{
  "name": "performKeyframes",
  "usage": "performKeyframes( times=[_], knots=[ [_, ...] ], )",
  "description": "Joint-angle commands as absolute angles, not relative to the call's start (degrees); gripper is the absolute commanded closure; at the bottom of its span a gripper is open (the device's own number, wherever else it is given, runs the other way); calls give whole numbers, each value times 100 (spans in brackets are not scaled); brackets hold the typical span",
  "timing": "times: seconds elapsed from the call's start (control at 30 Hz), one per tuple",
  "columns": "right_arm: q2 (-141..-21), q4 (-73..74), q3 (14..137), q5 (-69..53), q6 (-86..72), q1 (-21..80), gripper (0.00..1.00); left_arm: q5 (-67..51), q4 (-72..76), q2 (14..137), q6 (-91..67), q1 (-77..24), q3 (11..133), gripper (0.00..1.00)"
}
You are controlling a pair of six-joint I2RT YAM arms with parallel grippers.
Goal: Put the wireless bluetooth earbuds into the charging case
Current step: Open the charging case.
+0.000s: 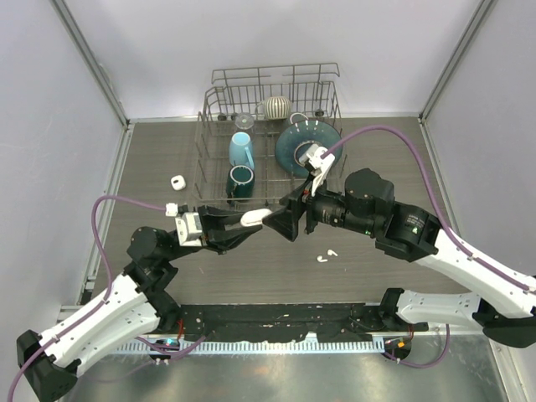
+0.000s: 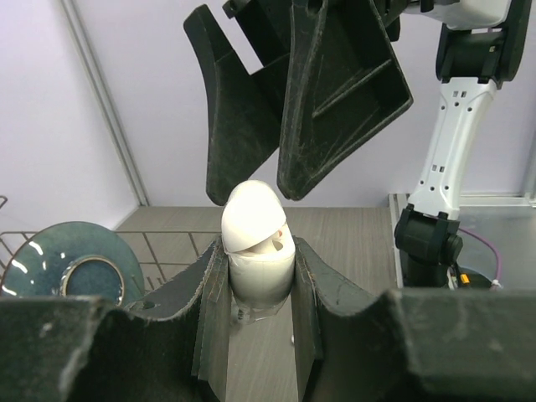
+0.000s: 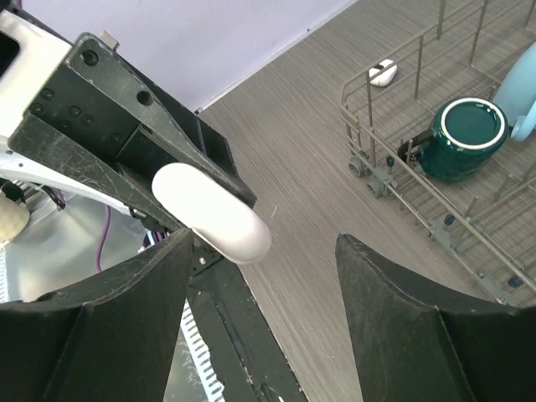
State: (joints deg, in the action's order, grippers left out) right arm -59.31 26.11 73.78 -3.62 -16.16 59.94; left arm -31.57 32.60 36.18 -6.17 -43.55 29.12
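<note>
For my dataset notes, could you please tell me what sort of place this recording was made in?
Probably a robotics lab test cell, staged loosely as a kitchen: two arms bolted at a wood-grain table, plain panel walls enclosing it, and a wire dish rack holding mugs.

The left end effector [image 2: 258, 251] holds the charging case [image 2: 254, 209] base.

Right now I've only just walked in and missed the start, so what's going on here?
The left gripper is shut on a white egg-shaped plastic charging case, its lid ajar. The right gripper, open and empty, hangs right at the case. Two tiny white earbuds lie loose on the grey wood-grain table, not yet inserted.
</note>
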Motion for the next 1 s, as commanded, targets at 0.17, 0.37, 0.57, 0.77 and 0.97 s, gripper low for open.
performKeyframes(
  times=[0.17, 0.37, 0.57, 0.77, 0.97],
  knots=[
    [-5968, 2215, 7523, -27, -1678, 6029, 27, -3524, 3507, 3437, -967, -4368, 3182, 100],
    [-5757, 1934, 7374, -658, -1679, 6029, 27, -3208, 3507, 3305, -941, -4359, 3024, 100],
    [-5897, 2267, 7523, -984, -1608, 6029, 27, -3138, 3551, 3313, -896, -4359, 3032, 100],
    [-6029, 2180, 7488, -731, -1626, 6038, 27, -3252, 3595, 3427, -905, -4368, 3111, 100],
    [-5854, 1820, 7400, -273, -1687, 6029, 24, -3752, 3437, 3498, -862, -4359, 3190, 100]
  ],
)
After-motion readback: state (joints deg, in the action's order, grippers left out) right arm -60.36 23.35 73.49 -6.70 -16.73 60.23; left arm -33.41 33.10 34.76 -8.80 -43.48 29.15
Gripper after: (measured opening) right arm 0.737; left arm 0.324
